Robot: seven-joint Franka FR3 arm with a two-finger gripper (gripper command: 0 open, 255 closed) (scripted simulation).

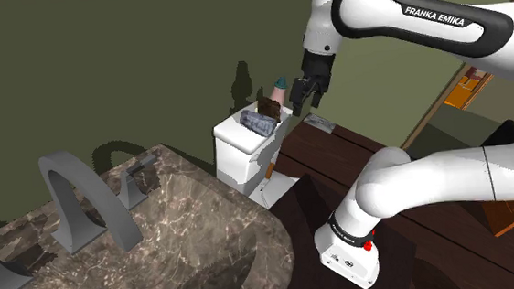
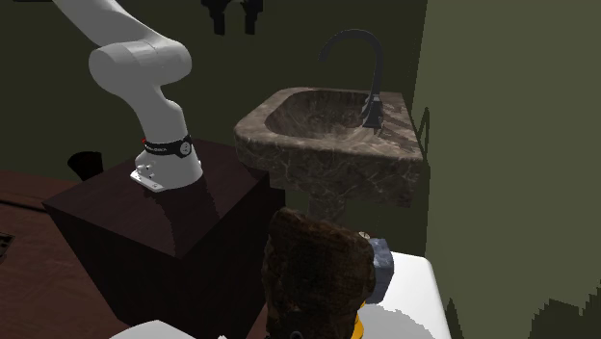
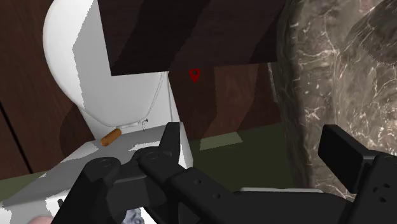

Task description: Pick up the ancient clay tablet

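The clay tablet (image 1: pixel 269 104) is a rough dark-brown slab standing upright on top of a white toilet tank (image 1: pixel 237 154). In the second exterior view the tablet (image 2: pixel 318 274) looms in the foreground on the tank (image 2: pixel 414 299). My black gripper (image 1: pixel 305 99) hangs open just to the shoulder view's right of the tablet, a little above the tank, not touching it. Its fingers poke in at the top edge of the second exterior view as the gripper (image 2: pixel 234 17). In the wrist view the gripper (image 3: pixel 252 137) stands wide apart with nothing between its fingers.
Beside the tablet on the tank lie a grey-blue object (image 1: pixel 258 122) and a pink bottle with a teal cap (image 1: pixel 280 87). A marble sink (image 1: pixel 160 236) with a grey faucet (image 1: pixel 75 200) sits in front. The dark stand (image 2: pixel 164 231) and white toilet bowl (image 3: pixel 83 70) lie below.
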